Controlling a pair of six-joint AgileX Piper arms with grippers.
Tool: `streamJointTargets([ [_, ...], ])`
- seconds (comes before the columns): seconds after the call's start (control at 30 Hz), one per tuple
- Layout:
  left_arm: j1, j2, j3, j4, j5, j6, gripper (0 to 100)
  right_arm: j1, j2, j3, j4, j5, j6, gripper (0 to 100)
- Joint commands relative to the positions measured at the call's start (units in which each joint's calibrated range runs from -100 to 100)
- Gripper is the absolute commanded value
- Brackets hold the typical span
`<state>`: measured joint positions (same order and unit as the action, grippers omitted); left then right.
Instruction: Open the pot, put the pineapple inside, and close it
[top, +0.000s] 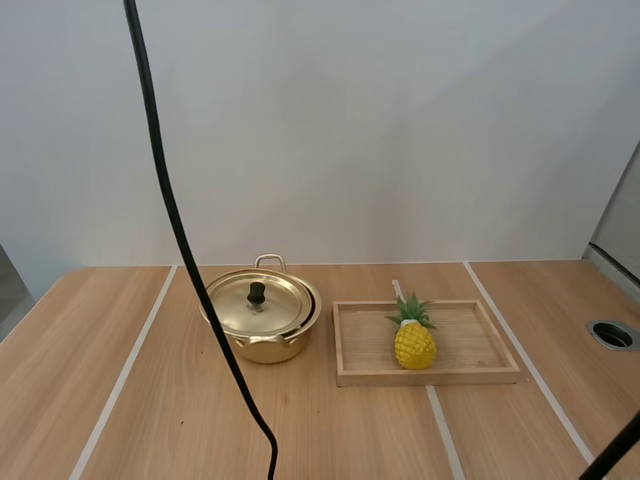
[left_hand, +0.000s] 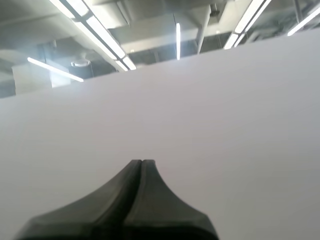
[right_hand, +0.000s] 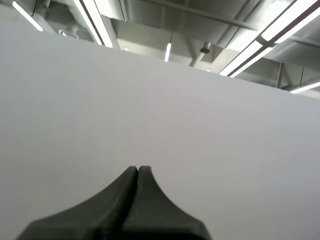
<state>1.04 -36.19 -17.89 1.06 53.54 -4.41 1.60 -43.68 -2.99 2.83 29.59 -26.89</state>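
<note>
**Items on the pale wooden table (top: 150, 420), counted**

- Round gold-coloured metal pot (top: 268, 348): one. It stands left of the tray, near it but apart.
- Matching domed gold metal lid (top: 275, 305) with a small black knob (top: 257, 293): one. It sits on the pot, which is thus closed.
- Small yellow toy pineapple (top: 414, 340) with a green leafy crown: one. It is inside the tray, near its middle, crown pointing up.
- Shallow rectangular wooden tray (top: 425, 378): one. It holds nothing but the pineapple.
- Left gripper (left_hand: 142, 161), two black fingers: one. The jaws lie pressed together as a single dark wedge, holding nothing.
- Right gripper (right_hand: 138, 168), two black fingers: one. The jaws are likewise together and empty.

**Step in hand**

Judged from the lay of things, this is the outset: the lid is on, the pineapple is untouched, and no step is done.

**Next move calls for**

- Probably the left gripper, as the arm on the pot's side, parts its fingers and comes down over the knob.
- It pinches the knob squarely and lifts the lid straight up, so the light pot does not slide.
- The lid needs a bare spot on the table, clear of the tray.
- The right gripper is the likelier one for the pineapple.
</note>
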Motion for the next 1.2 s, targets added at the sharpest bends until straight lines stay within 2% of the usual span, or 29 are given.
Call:
streamJointTargets([
  [0.0,0.18,3.2,-4.2,-5.3,14.8,3.4,0,-0.2,0.7,-1.0,-2.8,7.1,2.4,0],
  [0.1,0.18,5.2,-6.2,-8.3,21.7,4.8,0,-0.2,1.4,-1.0,-6.8,11.8,4.9,0],
  [0.33,0.18,7.3,-6.3,-9.8,25.6,5.3,0,-0.2,3.6,-1.0,-12.7,17.0,6.7,0],
  [0.43,0.18,8.2,-6.3,-10.2,29.4,5.3,0,-0.2,4.2,-1.0,-13.0,20.4,8.9,0],
  [0.7,0.18,10.0,-6.3,-10.8,39.3,6.5,0,-0.2,5.0,-1.0,-13.0,24.6,9.0,0],
  [1.17,0.18,11.1,-6.3,-14.3,45.1,6.5,0,-0.2,5.0,-1.0,-15.4,26.7,8.9,0],
])
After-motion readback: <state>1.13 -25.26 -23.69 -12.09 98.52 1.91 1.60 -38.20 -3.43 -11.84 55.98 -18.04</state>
